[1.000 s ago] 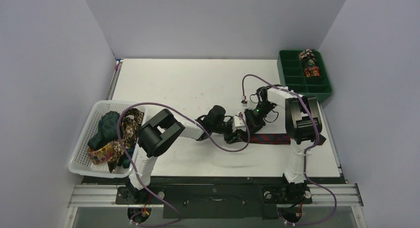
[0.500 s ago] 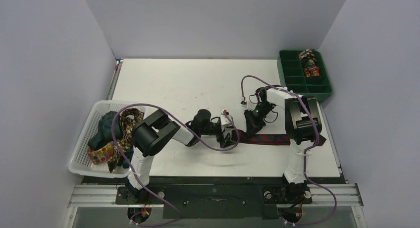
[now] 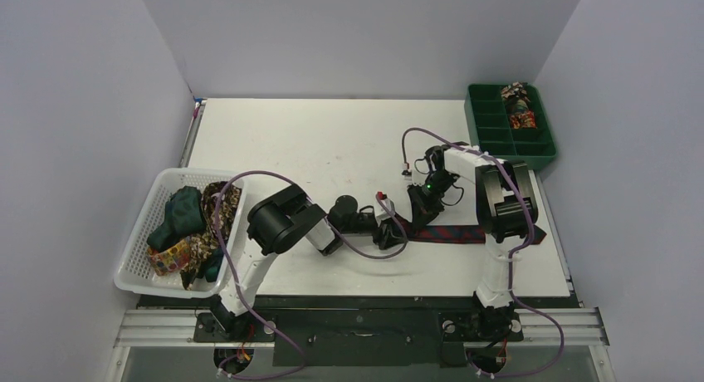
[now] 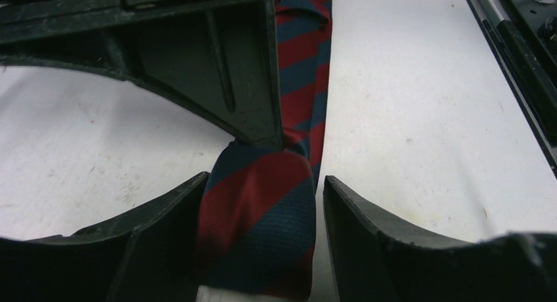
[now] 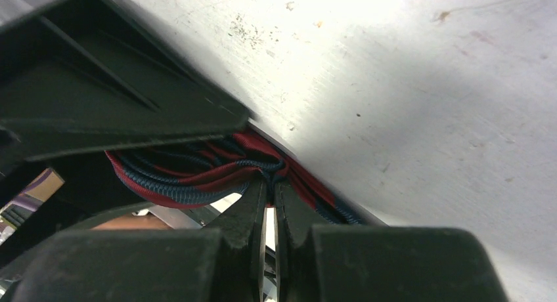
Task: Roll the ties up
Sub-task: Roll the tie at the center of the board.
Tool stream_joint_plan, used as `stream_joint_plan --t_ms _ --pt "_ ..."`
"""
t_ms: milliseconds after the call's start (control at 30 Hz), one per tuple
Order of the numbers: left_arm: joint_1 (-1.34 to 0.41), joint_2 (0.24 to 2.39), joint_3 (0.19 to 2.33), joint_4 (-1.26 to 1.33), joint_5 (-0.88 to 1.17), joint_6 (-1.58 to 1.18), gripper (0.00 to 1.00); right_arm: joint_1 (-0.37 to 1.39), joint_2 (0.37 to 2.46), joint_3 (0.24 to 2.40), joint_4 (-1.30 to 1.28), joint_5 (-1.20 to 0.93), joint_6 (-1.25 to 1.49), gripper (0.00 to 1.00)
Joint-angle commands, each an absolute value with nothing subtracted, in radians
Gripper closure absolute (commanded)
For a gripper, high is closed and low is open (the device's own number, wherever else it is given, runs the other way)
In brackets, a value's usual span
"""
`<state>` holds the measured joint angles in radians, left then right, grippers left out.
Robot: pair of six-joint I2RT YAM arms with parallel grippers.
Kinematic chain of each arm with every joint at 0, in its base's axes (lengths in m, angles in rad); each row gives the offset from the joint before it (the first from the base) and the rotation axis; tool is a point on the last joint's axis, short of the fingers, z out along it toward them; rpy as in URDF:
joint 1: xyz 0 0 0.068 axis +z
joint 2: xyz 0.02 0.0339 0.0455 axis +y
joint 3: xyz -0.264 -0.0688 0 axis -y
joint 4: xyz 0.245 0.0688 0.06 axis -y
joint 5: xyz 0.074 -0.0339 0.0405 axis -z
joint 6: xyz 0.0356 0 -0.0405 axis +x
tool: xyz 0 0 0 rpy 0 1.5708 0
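The navy tie with red stripes lies flat along the table's right front, under the right arm. In the top view my left gripper and right gripper meet at the tie's left end. In the left wrist view the folded end of the tie sits between the fingers of the left gripper. The left finger touches it and a thin gap shows at the right finger, so this gripper is open. The right gripper is shut, pinching bunched folds of the tie at its tips.
A white mesh basket at the left front holds several loose ties. A green compartment tray stands at the back right with rolled ties in its far cells. The right gripper's finger looms just ahead of the left gripper.
My left gripper has turned a little but stayed at the tie's end. The right gripper has barely moved.
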<state>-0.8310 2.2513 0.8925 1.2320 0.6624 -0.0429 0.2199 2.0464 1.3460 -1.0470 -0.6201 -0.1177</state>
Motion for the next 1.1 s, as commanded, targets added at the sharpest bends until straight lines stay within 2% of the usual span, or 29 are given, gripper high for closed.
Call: stream_joint_plan --t_ms 0,167,333,433,767,833,967,1067 --pt "-0.858 2.311 0.944 1.393 0.658 -0.092 0.42 0.27 2.101 1.295 -0.903 -0.398 -0.139 1.0" --pt "-0.86 2.337 0.94 1.443 0.643 -0.123 0.46 0.273 2.1 1.298 -0.904 -0.376 -0.137 1.0" --pt "-0.81 2.225 0.784 1.452 0.675 -0.102 0.34 0.273 2.094 1.286 -0.899 -0.36 -0.136 1.0" --pt "-0.783 2.177 0.735 1.435 0.688 -0.082 0.33 0.275 2.093 1.279 -0.893 -0.361 -0.132 1.0" --pt "-0.78 2.155 0.801 1.392 0.694 -0.082 0.52 0.285 2.092 1.279 -0.895 -0.364 -0.146 1.0" --pt "-0.78 2.141 0.815 1.376 0.708 -0.081 0.62 0.286 2.094 1.28 -0.896 -0.365 -0.15 1.0" --pt "-0.791 2.128 0.854 1.341 0.76 -0.082 0.73 0.289 2.1 1.28 -0.897 -0.374 -0.152 1.0" --pt "-0.813 2.132 0.887 1.316 0.819 -0.086 0.74 0.293 2.101 1.281 -0.895 -0.382 -0.152 1.0"
